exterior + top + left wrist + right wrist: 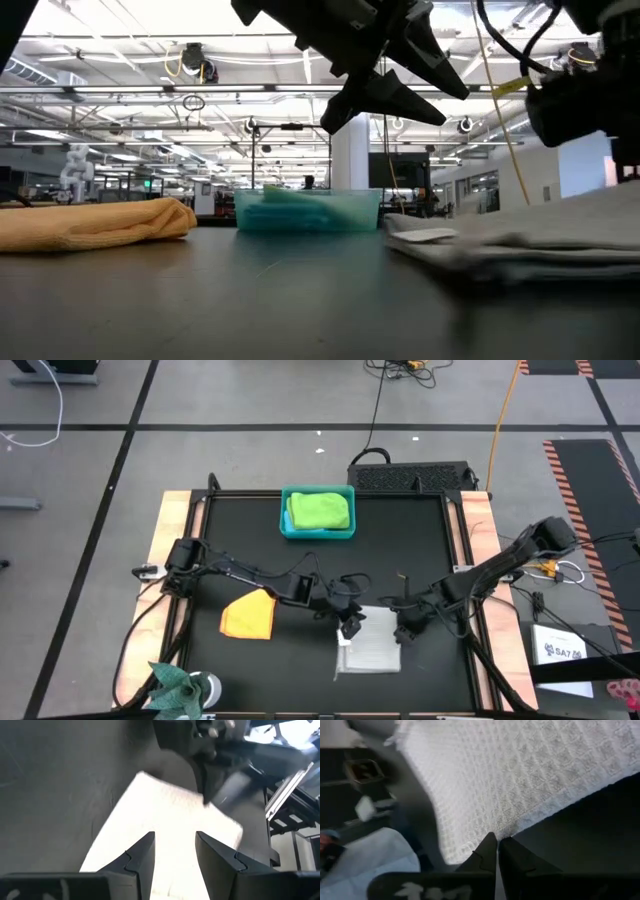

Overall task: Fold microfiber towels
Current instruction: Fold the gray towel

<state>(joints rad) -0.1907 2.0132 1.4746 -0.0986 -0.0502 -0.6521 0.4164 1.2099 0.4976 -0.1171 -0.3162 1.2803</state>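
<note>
The light grey towel (pixel 369 648) lies near the table's front edge, right of centre, where the right gripper (pixel 497 846) has pinched its right edge shut, seemingly to lift a fold, while the left gripper (pixel 175 851) hovers open above it.

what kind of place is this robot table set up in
Probably a large industrial lab or workshop hall. The low view shows a high ceiling with exposed steel trusses and strip lights; the high view shows a grey tiled floor with trailing cables and black-and-orange hazard tape.
</note>
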